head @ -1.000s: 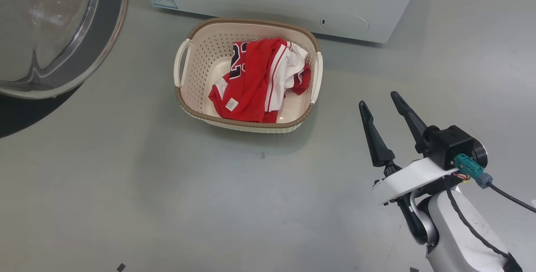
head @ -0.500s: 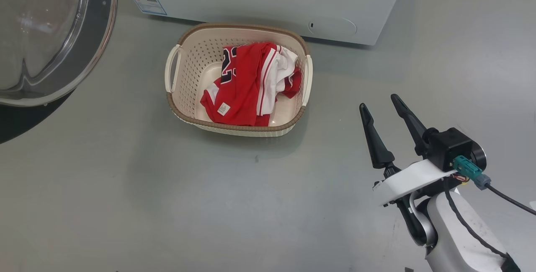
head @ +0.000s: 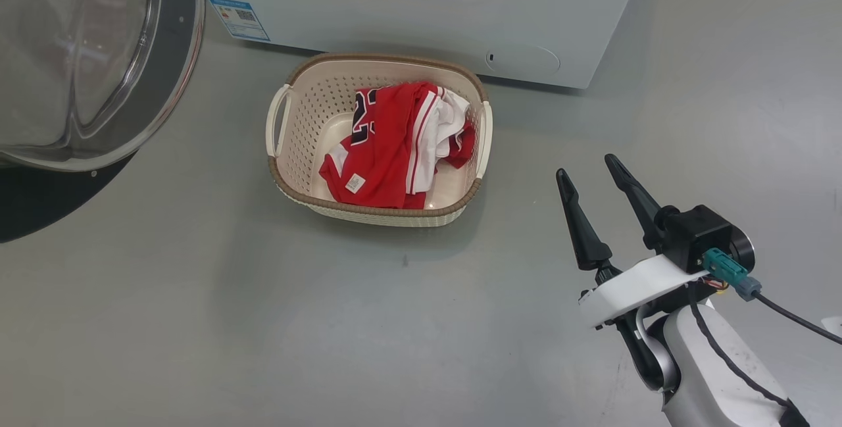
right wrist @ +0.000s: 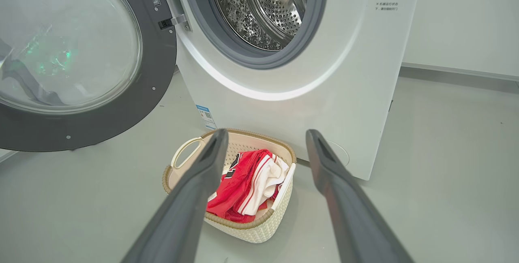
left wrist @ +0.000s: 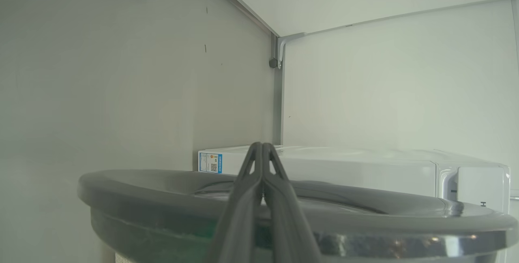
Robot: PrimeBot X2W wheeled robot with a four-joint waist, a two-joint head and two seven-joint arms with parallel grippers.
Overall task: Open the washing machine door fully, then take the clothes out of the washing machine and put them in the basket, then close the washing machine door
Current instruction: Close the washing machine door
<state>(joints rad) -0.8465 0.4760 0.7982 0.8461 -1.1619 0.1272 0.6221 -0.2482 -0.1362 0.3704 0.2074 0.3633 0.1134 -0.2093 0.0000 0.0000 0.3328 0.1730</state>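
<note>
The washing machine door (head: 99, 65) stands swung open at the upper left, its glass bowl (right wrist: 65, 44) ringed by the black rim. The white washing machine (head: 427, 12) shows its steel drum (right wrist: 263, 7) with no fabric visible inside. Red clothes (head: 388, 144) with white trim lie in the cream basket (head: 299, 124) on the floor in front of the washer. My right gripper (head: 585, 166) hangs open to the right of the basket, holding nothing. My left gripper (left wrist: 261, 145) is shut, its fingers pressed together just over the door's edge (left wrist: 162, 182).
Grey floor (head: 197, 322) surrounds the basket. A blue sticker (head: 240, 18) and a round flap (head: 523, 58) mark the washer's lower front. A white wall (right wrist: 462, 16) stands to the right of the machine.
The head camera has shifted, so the whole picture has moved a little. The clothes lie the same way in the basket and my right gripper stays open.
</note>
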